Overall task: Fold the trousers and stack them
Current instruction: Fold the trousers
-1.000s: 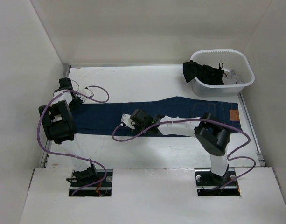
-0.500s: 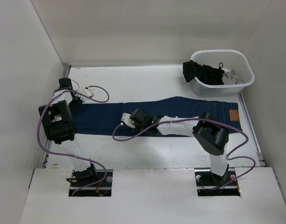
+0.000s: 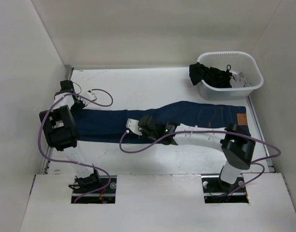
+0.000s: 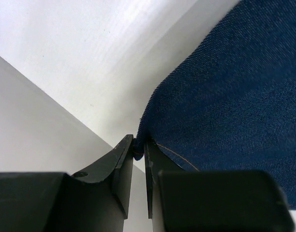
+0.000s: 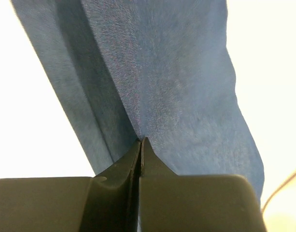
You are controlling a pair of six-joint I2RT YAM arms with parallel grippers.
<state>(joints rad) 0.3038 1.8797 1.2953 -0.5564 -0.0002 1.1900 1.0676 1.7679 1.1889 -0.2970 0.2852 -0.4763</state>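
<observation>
From my remote station: a pair of dark navy jeans (image 3: 205, 113) lies stretched flat across the middle of the white table (image 3: 138, 87). The waistband sits at the right of the overhead frame and the leg ends at the left. A small tan patch (image 3: 242, 119) marks the waistband, just below the white plastic basket (image 3: 254, 79) in the upper right corner. The basket holds black garments (image 3: 210, 75) with white bits.

At the left of the frame, my left hand (image 4: 139, 147) is nearly closed, its two fingertips nipping the very edge of the denim at the leg end. The pale table shows just beside the cloth.

My right hand (image 5: 140, 141) reaches in from the lower right to the middle of the legs. It is pressed fully together, its tips meeting on a ridge of blue cloth where a crease runs up the fabric. Purple cables (image 3: 143, 147) loop from both arms.
</observation>
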